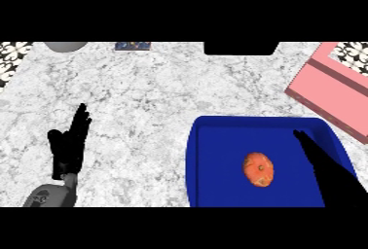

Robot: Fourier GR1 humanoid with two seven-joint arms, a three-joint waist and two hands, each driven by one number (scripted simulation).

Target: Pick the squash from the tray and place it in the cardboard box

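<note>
An orange squash (259, 168) lies on the blue tray (215, 146) at the lower right of the head view. My right hand (327, 168) is over the tray's right side, fingers straight and pointing away, a short gap right of the squash and not touching it. The pink box (330, 92) lies tilted at the right edge, beyond the tray. My left hand (68, 143) rests open at the lower left, fingers up, holding nothing.
At the counter's far edge sit a grey round object (66, 46), a small dark patterned item (133, 45) and a black block (241, 48). Bare marble counter (158, 97) lies between the left hand and the tray.
</note>
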